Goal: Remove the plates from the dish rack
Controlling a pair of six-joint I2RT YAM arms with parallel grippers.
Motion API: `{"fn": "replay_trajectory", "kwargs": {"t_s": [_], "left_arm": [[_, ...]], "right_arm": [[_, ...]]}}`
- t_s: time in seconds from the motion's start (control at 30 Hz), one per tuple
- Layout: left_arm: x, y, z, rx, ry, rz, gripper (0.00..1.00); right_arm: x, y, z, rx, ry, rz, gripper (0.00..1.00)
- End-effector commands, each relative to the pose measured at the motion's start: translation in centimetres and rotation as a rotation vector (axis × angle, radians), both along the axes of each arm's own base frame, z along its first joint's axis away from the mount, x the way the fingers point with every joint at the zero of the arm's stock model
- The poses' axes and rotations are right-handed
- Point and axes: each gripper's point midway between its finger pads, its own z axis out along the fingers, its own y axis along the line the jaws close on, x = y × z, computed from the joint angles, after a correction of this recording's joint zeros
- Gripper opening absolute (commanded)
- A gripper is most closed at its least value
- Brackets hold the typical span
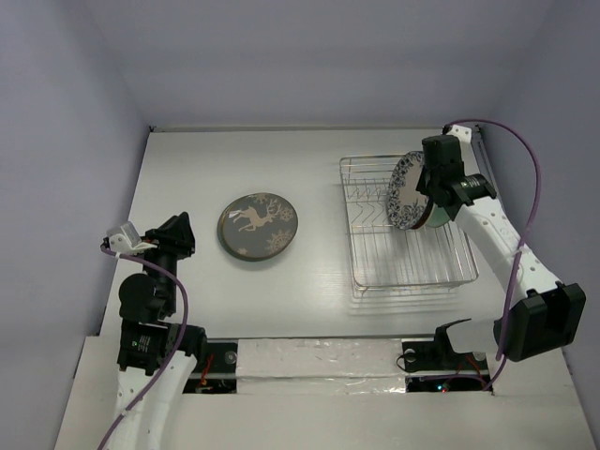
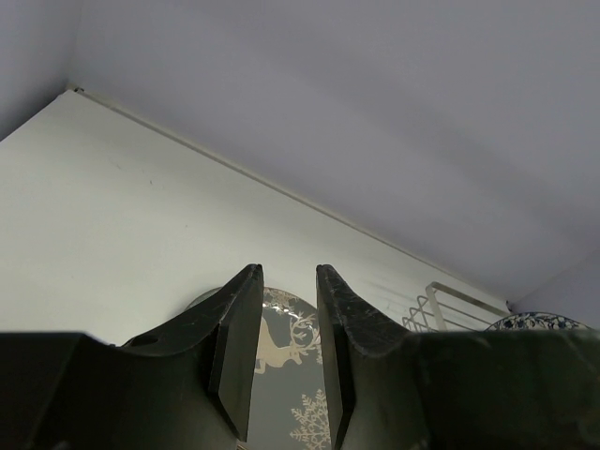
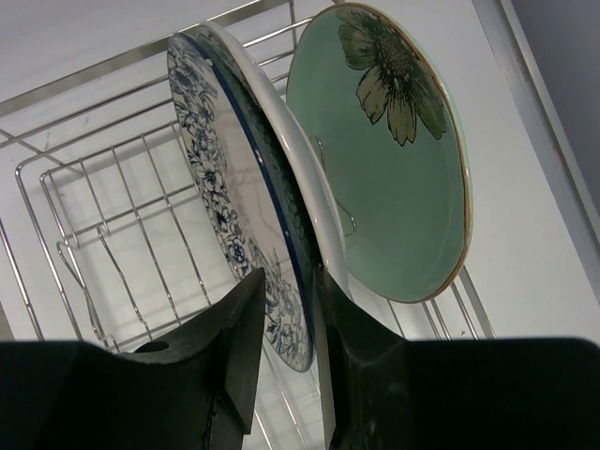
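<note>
White surface [image 1: 187, 169], dish rack [image 1: 412, 267] at right: the right pincer [image 3: 289, 281] is open at the rim of the blue-rimmed plate [image 3: 211, 159]; a slip could knock it into the green plate [image 3: 384, 187] just behind. The left pincer [image 2: 286, 277] hangs spread, empty.

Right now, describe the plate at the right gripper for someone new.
The silver wire dish rack sits right of centre. Several round plates are upright there; the right gripper is open at the white plate with blue floral rim, not the pale green flowered plate beside it.

Plate [image 1: 258, 227] L of rack [image 1: 412, 270]
</note>
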Motion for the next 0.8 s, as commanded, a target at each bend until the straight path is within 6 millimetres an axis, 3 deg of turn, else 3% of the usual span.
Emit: {"fn": "replay_trajectory", "kwargs": {"t_s": [0.0,0.43,0.63,0.7,0.73,0.77], "left_arm": [[-0.4,-0.1,2.2,-0.008,-0.072,-0.009,0.27],[-0.3,-0.1,2.1,-0.007,-0.067,-0.009,0.27],[-0.2,-0.2,1.9,-0.006,-0.061,-0.009,0.27],[-0.1,-0.2,1.9,-0.007,-0.060,-0.010,0.27],[-0.1,-0.2,1.9,-0.007,-0.060,-0.010,0.27],[-0.1,-0.2,1.9,-0.007,-0.060,-0.010,0.27]], "right_arm": [[0.3,-1.0,0.2,-0.039,-0.001,-0.024,0.33],[2.3,-0.7,-3.8,-0.086,0.095,-0.017,0.33],[3.3,-0.6,-3.0,-0.116,0.088,0.010,0.33],[3.4,-0.7,-2.3,-0.130,0.080,0.015,0.24],[3.2,-0.9,-2.1,-0.137,0.084,0.015,0.13],[3.2,-0.9,-1.8,-0.143,0.081,0.020,0.08]]}}
